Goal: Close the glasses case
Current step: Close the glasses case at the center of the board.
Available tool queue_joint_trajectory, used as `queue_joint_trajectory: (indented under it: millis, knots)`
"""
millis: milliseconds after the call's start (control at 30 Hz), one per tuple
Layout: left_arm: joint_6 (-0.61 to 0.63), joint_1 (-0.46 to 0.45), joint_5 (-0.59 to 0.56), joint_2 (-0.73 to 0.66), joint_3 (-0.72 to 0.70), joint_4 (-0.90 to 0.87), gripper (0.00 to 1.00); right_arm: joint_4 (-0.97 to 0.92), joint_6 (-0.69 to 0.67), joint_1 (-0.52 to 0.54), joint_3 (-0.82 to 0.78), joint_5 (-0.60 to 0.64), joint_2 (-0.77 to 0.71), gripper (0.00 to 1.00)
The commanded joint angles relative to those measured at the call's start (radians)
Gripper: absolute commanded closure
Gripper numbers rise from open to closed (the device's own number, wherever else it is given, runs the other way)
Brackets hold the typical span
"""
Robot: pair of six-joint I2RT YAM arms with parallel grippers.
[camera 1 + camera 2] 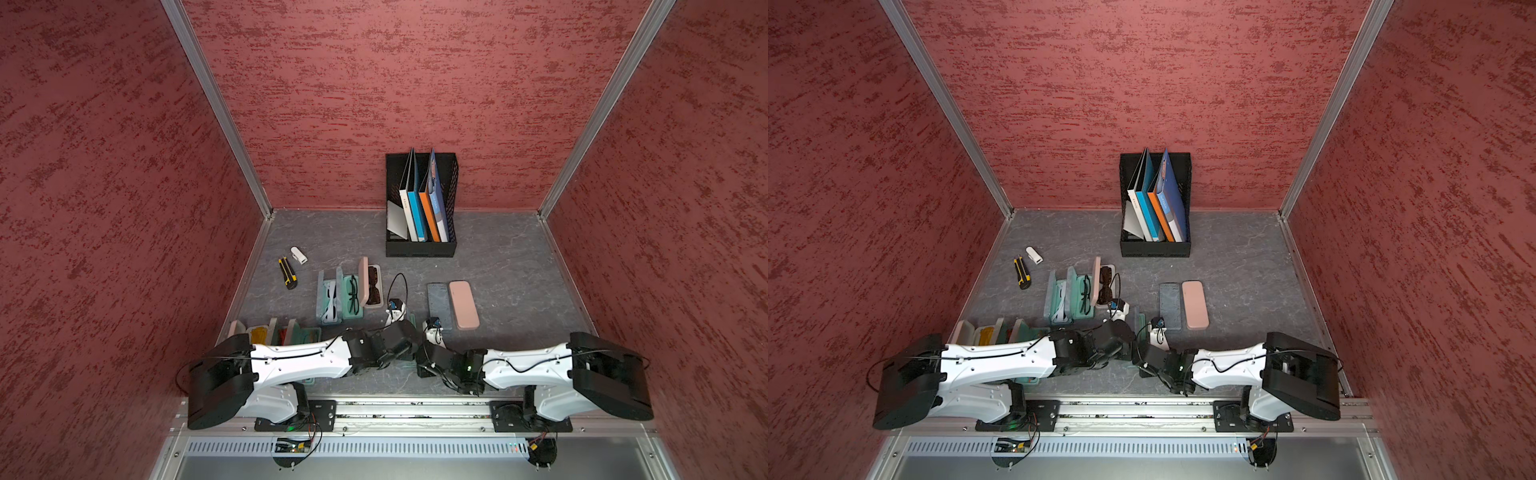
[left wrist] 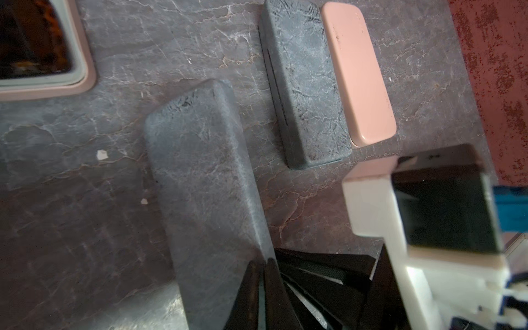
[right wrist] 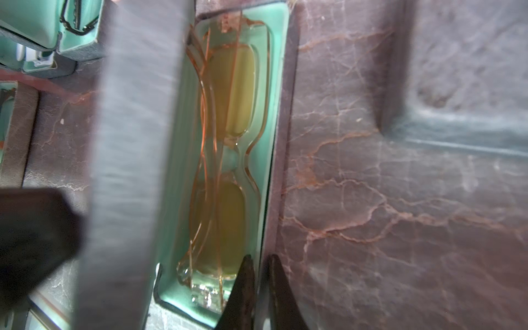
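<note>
in both top views the open glasses case is found near the middle of the table, slightly toward six o'clock, mostly hidden beneath the two wrists. a closed grey case and a closed pink case are seen at its two o'clock, apart from it. in the right wrist view yellow-lensed glasses are seen lying in the teal tray, and the right gripper is clenched on the tray's long wall opposite the lid, one finger inside, one outside. in the left wrist view the left gripper is clenched on the free edge of the raised lid. the closing step is judged to be in hand: both holds are set, the lid not yet down. next, the lid would have to be swung over the glasses while the tray is pinned, and the right fingers cleared from the wall before the lid meets it, lest they be trapped.
</note>
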Motion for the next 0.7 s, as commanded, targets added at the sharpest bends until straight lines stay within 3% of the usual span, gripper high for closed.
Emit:
queue_joint_trajectory:
  millis: [0, 233, 400, 667]
  knots:
    - [0.020, 0.006, 0.032, 0.060, -0.007, 0.003, 0.91, 0.029, -0.018, -0.012, -0.027, -0.022, -0.037, 0.86]
    - [0.021, 0.020, 0.018, 0.078, 0.007, -0.011, 0.88, -0.117, -0.060, -0.047, -0.054, -0.029, -0.246, 0.68]
    - [0.049, 0.035, 0.019, 0.035, 0.008, -0.017, 0.85, -0.183, -0.084, -0.069, -0.092, -0.051, -0.429, 0.62]
    - [0.057, 0.034, 0.037, 0.065, 0.024, 0.011, 0.82, -0.132, -0.095, -0.118, -0.164, -0.124, -0.458, 0.61]
